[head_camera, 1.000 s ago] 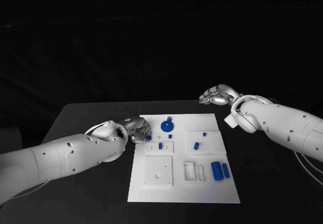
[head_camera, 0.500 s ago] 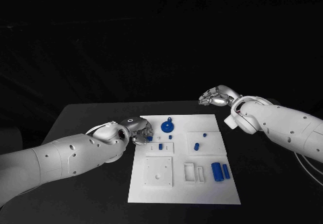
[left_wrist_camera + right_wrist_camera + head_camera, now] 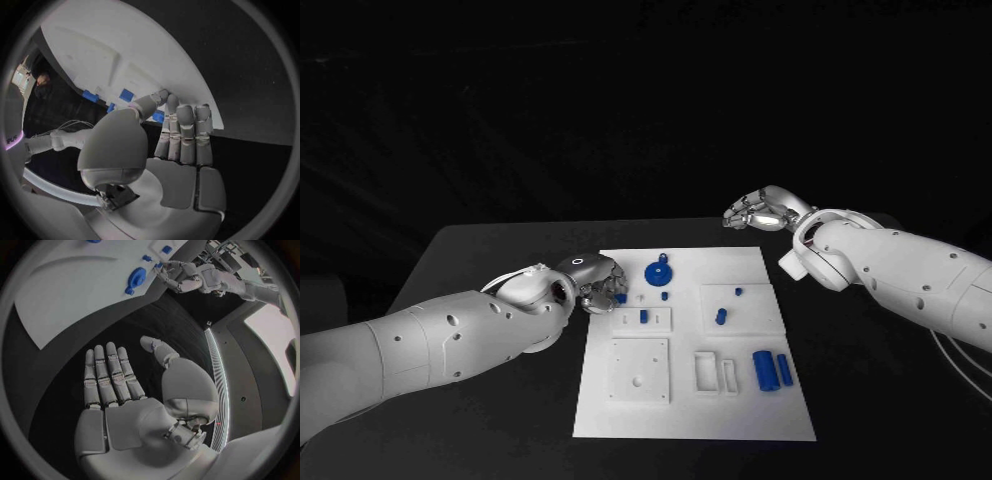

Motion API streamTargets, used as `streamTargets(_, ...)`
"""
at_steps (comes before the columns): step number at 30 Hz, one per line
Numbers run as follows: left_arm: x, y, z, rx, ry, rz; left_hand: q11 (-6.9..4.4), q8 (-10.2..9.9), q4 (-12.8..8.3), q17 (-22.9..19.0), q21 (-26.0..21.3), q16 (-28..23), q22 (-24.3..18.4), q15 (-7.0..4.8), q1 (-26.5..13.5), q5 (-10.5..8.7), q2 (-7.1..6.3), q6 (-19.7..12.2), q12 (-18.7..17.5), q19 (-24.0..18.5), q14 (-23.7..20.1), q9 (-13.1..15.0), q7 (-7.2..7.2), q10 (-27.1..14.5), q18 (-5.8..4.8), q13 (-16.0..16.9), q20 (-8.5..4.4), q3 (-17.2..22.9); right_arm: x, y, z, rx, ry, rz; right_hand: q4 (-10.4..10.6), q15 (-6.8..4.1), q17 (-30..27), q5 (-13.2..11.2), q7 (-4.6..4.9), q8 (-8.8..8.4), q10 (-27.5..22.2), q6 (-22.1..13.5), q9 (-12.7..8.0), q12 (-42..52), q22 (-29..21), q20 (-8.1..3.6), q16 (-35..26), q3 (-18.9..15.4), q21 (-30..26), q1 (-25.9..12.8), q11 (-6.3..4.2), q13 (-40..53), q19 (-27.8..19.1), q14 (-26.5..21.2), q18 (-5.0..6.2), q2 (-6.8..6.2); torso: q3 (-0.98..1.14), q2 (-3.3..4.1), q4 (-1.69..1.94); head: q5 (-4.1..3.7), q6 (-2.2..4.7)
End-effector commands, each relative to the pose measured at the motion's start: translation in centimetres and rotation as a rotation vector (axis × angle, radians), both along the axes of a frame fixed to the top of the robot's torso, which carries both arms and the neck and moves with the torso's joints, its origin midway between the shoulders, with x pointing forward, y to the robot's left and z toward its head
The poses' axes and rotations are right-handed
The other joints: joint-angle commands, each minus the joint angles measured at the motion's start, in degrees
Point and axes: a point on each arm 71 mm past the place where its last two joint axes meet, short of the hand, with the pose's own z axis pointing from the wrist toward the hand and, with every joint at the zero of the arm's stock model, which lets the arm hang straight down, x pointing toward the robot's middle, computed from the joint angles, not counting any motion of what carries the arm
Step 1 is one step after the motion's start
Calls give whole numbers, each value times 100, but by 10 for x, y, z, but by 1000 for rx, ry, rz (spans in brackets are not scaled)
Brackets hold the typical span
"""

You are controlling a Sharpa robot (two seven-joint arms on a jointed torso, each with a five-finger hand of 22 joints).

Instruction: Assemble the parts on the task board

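The left hand [image 3: 599, 281] rests at the task board's [image 3: 692, 400] far-left edge, fingers straight and close together, thumb bent toward a small blue part [image 3: 158, 116] largely hidden behind it; whether it pinches that part I cannot tell. The right hand [image 3: 128, 390] hovers flat and open, holding nothing, off the board's far corner. Two blue cylinders [image 3: 770, 367] lie side by side, long axes running away from the robot.

Black table with the white board on it

The black table [image 3: 488, 400] carried the task board [image 3: 733, 415], a white plate that lay flat at its middle, its long side running away from the robot; dark tabletop showed on either side.
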Motion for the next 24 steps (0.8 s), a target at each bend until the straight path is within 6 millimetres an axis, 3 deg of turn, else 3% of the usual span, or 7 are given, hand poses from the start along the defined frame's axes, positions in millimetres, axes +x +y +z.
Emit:
streamTargets(1, -4, 0, -7, -5, 34, 0, -3, -24, 34, 10, -30, -24, 9, 9, -58, 28, -1, -11, -3, 44, 36, 1, 32, -27, 84, 0, -333, 0, -1, 2, 0, 3, -3, 10, -9, 8, -10, 37, -2, 38, 30, -47, -7, -28, 6, 10, 28, -34, -38, -45, 19, -5, -17, -39, -16, -1, -1, -1, 5, -3, 7)
streamTargets(17, -1, 0, 10, -75, -3, 5, -1, -36, 55, 10, -34, -33, 10, 10, -63, 32, -17, -17, 0, 48, 35, -8, 34, -38, 89, 2, -333, -4, -3, 6, -1, 6, 1, 22, -15, 8, -14, 42, -3, 39, 30, -47, -8, -29, 8, 9, 33, -35, -41, -42, 18, -5, -15, -39, -14, -1, -1, -1, 8, -9, 22)
streamTargets(24, 0, -3, 18, -103, -17, 3, 1, -43, 62, 10, -37, -39, 9, 11, -59, 40, -23, -22, -1, 50, 33, -13, 35, -45, 92, 2, -333, -2, -6, 12, -1, 9, 11, 39, -30, 9, -20, 43, -4, 41, 32, -48, -10, -29, 11, 7, 40, -32, -45, -26, 17, -5, -12, -37, -10, -1, -4, 0, 5, -7, 63)
